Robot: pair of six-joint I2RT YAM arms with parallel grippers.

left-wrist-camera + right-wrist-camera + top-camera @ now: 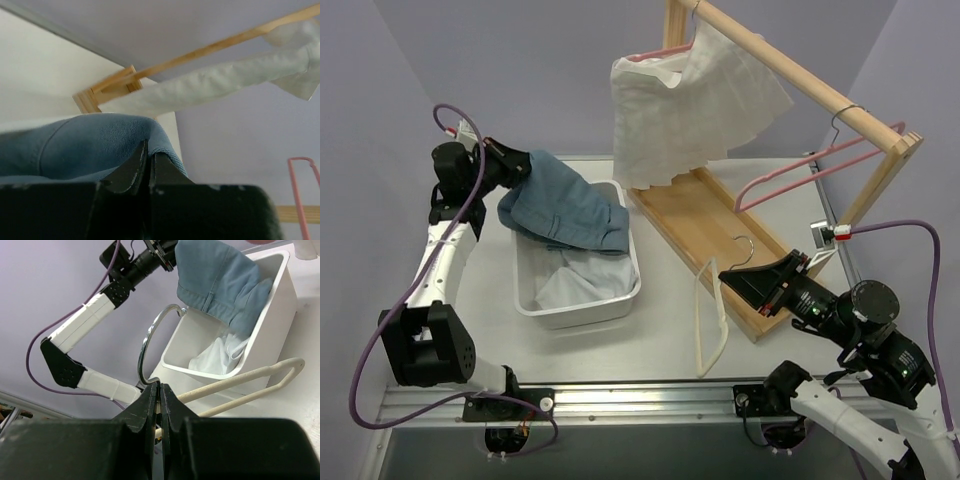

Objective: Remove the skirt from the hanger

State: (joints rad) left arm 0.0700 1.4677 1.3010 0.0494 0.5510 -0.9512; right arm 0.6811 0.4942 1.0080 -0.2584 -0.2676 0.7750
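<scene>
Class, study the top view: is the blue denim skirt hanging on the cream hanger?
No, the left gripper holds the blue denim skirt over the white bin, while the cream hanger sits bare in the right gripper.

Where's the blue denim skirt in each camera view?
Top external: blue denim skirt left of centre, over the back of the white bin.
Left wrist: lower left, just above the left gripper.
Right wrist: top, right of centre, hanging into the bin.
Shared landmark: the left gripper pinching the skirt, visible in every view.
</scene>
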